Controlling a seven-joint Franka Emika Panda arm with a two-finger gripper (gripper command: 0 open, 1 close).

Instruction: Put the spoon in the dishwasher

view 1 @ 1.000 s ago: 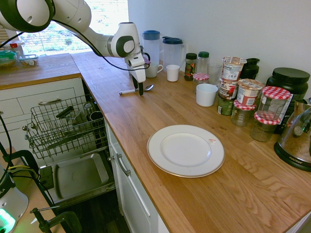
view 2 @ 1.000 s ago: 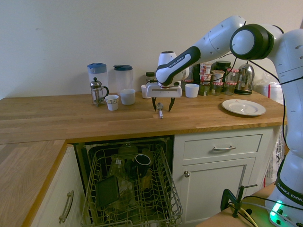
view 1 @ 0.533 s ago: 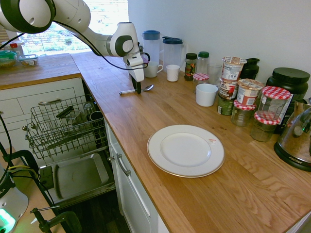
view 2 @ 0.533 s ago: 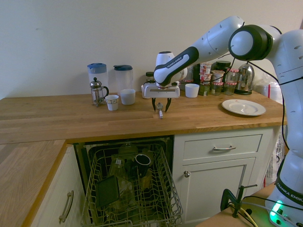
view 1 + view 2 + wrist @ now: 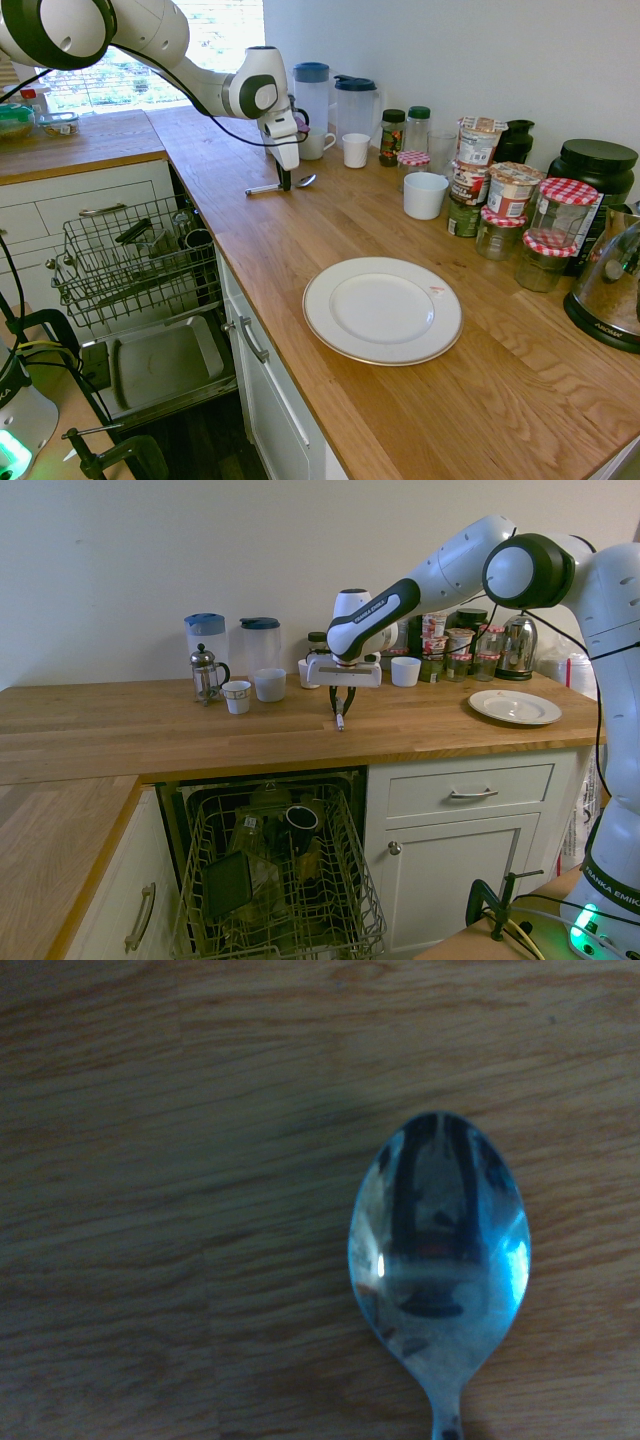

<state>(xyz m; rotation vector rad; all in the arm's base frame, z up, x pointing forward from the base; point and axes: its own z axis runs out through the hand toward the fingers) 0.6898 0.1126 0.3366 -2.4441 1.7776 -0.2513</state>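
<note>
The spoon (image 5: 283, 186) lies flat on the wooden counter (image 5: 330, 225), bowl toward the white mugs and handle toward the counter's front edge; the wrist view shows its shiny bowl (image 5: 438, 1278) resting on the wood grain. The gripper (image 5: 341, 704) points almost straight down over the spoon's middle, fingers drawn in narrow on either side of the handle. Whether they actually pinch the handle I cannot tell. Below the counter's edge stands the open dishwasher (image 5: 280, 880), its wire rack pulled out, well apart from the spoon.
</note>
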